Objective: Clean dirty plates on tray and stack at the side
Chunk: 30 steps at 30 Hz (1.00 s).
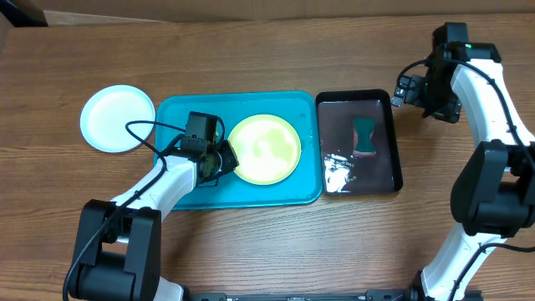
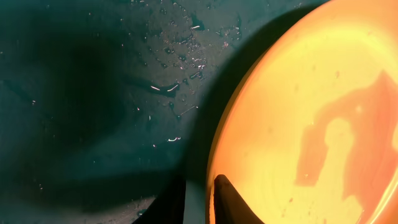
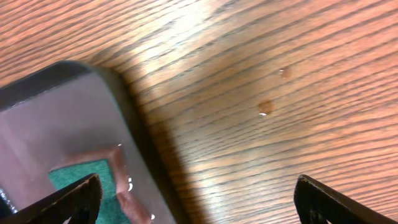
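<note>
Beneath the left pincer (image 1: pixel 219 159) spreads the large turquoise-blue rectangular plastic tray (image 1: pixel 180 113), wet just ahead of the fingers. I'd judge it serves as the washing surface, so water stays inside its raised rim. Just beside the right pincer (image 1: pixel 408 88), on its left, sits a smaller glossy black rectangular tray (image 1: pixel 380 163) holding a shallow puddle. It looks to be the place where the cleaning tool is kept.

The yellow-green round plastic plate (image 1: pixel 264 149) lies flat on the turquoise tray, immediately right of the left pincer, whose jaws are closing around its near rim — a grasp suited to lifting it out. Well to that pincer's left, off the tray, rests a white round plate (image 1: pixel 117 118); this is probably the stacking spot.

A small green sponge (image 1: pixel 365 138) lies in the black tray, near the right pincer, which hangs spread wide and empty over bare wood.
</note>
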Tool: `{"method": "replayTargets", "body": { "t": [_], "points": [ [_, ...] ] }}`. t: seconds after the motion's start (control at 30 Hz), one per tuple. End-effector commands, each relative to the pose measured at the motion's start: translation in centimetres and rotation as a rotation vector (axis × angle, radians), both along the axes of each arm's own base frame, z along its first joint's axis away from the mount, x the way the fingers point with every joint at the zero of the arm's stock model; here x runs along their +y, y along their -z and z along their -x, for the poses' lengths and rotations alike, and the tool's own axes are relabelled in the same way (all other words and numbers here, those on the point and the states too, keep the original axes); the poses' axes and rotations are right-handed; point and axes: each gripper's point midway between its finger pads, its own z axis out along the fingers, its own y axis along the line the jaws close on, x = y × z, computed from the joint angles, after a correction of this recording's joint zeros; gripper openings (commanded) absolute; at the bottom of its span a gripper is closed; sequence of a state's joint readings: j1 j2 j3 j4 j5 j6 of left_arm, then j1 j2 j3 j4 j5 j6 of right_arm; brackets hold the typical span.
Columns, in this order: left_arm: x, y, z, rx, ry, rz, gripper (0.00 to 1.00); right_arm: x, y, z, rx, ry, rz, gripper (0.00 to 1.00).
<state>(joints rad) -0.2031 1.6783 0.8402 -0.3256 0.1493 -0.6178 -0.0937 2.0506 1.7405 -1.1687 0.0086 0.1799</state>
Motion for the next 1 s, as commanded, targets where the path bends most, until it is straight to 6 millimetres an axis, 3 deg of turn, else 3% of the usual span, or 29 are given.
{"method": "replayTargets", "body": {
  "t": [0.0, 0.23, 0.47, 0.7, 0.97],
  "points": [
    [-0.3, 0.7, 0.2, 0.015, 0.021, 0.000, 0.14, -0.2, -0.9, -0.5, -0.030, 0.004, 0.008, 1.00],
    [-0.4, 0.6, 0.2, 0.012, 0.021, 0.003, 0.04, -0.2, -1.0, -0.5, -0.031, 0.004, 0.008, 1.00],
    [-0.9, -0.8, -0.4, 0.023, 0.059, 0.011, 0.04, -0.2, -1.0, -0.8, -0.044, 0.004, 0.009, 1.00],
    [-1.4, -5.1, -3.1, -0.048, 0.196, -0.037, 0.04, -0.2, -1.0, -0.8, -0.045, 0.004, 0.009, 1.00],
    [-2.3, -12.1, -6.9, -0.181, 0.253, -0.078, 0.04, -0.2, -1.0, -0.8, -0.045, 0.004, 0.009, 1.00]
  ]
}}
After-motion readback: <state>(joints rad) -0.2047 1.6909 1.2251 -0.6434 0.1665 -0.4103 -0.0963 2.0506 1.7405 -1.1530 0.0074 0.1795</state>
